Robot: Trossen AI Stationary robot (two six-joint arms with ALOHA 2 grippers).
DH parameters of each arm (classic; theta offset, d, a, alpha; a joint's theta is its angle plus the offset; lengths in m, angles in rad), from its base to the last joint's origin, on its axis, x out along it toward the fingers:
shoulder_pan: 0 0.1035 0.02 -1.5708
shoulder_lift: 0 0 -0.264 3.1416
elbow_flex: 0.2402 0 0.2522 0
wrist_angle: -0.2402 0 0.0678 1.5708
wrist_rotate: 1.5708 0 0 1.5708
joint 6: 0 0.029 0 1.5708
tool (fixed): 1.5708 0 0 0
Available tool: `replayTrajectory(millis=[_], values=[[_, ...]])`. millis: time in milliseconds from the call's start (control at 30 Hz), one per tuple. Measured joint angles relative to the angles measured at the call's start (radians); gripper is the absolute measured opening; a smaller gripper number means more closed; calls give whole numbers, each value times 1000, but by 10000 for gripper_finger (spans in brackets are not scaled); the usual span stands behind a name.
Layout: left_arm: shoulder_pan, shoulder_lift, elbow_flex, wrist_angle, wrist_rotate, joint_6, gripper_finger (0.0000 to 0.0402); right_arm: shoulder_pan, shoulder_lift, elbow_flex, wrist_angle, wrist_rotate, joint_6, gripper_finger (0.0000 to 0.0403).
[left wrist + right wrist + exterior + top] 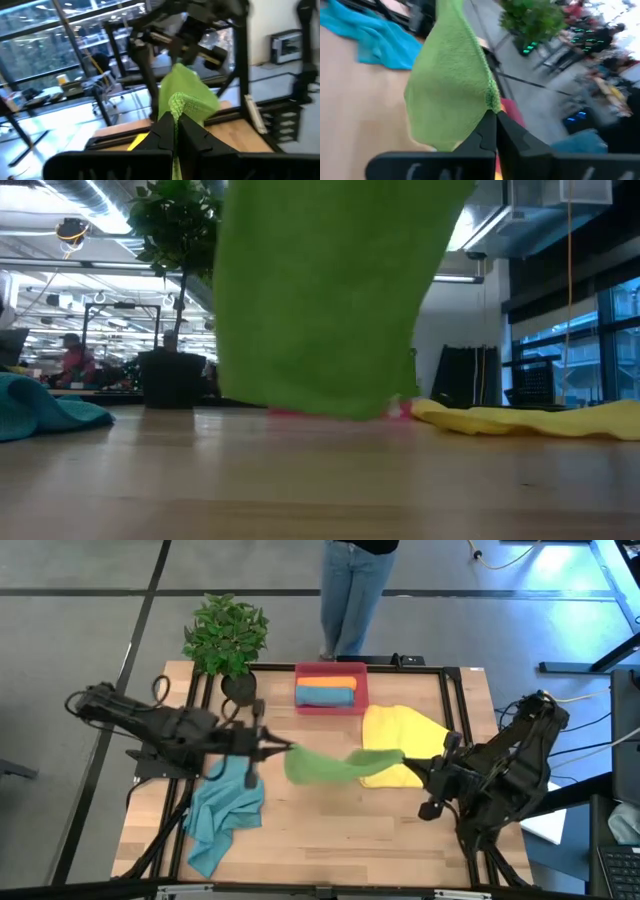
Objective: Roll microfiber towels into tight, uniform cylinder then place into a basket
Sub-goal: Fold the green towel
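Green towel (325, 764): microfiber cloth lifted off the tabletop, stretched between both grippers over the middle of the table, sagging toward its left end; in the low view it hangs as a broad sheet whose lower edge is just above the wood
Left gripper (287, 748): fingers closed tight on the towel's left corner, pinching the cloth
Right gripper (408, 762): fingers closed tight on the towel's right corner
Yellow towel (395, 735): lying mostly flat on the table right of centre, partly beneath the green towel's right end
Teal towel (222, 812): crumpled at the near left, under the left arm
Basket (331, 688): red-pink bin at the far middle edge, holding a rolled orange towel (327, 695) and a rolled teal-blue towel (328, 681)
Potted plant (226, 640): far left, beside the basket
Table (330, 835): light wood, bare at the near middle
Person (352, 590): standing beyond the far edge, in jeans
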Motion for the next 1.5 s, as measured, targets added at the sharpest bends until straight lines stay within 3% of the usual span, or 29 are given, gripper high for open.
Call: replayTrajectory(millis=[333,467,600,767,900,1000,1233,1500], values=[[-292,-27,0,-11,-202,-66,0,0,0,16,308,-198,-163,0],[-343,-28,0,-60,-328,-143,0,-16,-8,16,269,-218,-54,0],[-306,-28,0,-243,-419,-329,0,-86,-8,12,98,-282,136,0],[-183,2,-1,-544,-386,-605,0,-239,-10,-108,23,-399,249,0],[-72,42,-2,-672,-382,-679,0,-374,-10,-253,80,-468,198,0],[17,71,-24,-648,-338,-646,0,-461,-10,-338,124,-489,131,0],[221,138,-140,-437,-26,-495,0,-599,-11,-422,120,-503,53,0],[223,120,-151,-361,58,-444,0,-569,-41,-396,127,-497,21,0]])
